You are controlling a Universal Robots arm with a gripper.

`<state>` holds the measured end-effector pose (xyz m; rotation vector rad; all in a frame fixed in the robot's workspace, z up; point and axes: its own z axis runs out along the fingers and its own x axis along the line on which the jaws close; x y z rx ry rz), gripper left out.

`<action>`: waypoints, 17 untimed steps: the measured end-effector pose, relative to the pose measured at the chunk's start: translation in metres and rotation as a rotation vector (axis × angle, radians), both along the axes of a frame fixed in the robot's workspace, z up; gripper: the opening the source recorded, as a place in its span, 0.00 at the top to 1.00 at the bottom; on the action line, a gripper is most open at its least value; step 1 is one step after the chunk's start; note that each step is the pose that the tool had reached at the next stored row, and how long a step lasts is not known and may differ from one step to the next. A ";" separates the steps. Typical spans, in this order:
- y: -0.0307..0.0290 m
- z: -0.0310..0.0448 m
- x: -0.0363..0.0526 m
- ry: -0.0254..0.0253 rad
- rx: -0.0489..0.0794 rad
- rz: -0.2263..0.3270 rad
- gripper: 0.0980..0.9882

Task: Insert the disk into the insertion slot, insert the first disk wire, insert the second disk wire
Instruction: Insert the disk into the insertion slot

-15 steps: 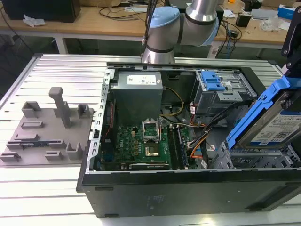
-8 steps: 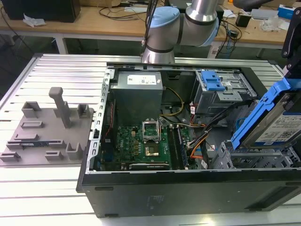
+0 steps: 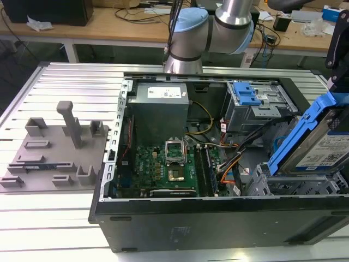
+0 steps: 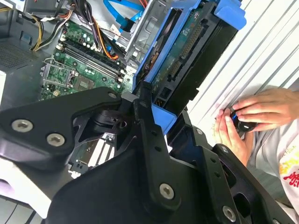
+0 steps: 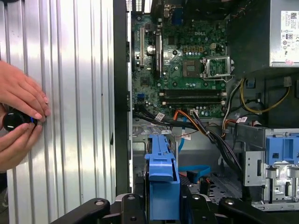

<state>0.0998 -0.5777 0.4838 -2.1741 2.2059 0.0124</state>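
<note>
We find the hand [image 5: 162, 203] clamped on the blue-framed disk [image 3: 323, 146], which hangs tilted above the open case [image 3: 163, 218] at the exterior view's right, its long axis sloping down toward the insertion slot [image 3: 283, 183] just beneath its lower end, not yet seated.

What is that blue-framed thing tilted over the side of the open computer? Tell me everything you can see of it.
That is the disk: a flat, rectangular silver hard drive with a white-and-blue label, framed in a bright blue plastic caddy. In the second wrist view its underside shows a dark circuit board. It is steeply tilted, its low end toward the grey perforated insertion slot, and not yet seated. The gripper is clamped on the caddy's end. Whether the disk touches the slot cannot be told.
</note>
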 end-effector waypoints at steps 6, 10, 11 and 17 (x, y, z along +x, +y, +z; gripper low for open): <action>0.0000 -0.0004 0.0000 0.0000 0.000 0.000 0.70; 0.0004 -0.0010 0.0012 0.0000 0.000 0.000 0.70; 0.0010 -0.0011 0.0016 0.0000 0.000 0.000 0.70; 0.0072 -0.0026 0.0023 0.0000 0.000 0.000 0.70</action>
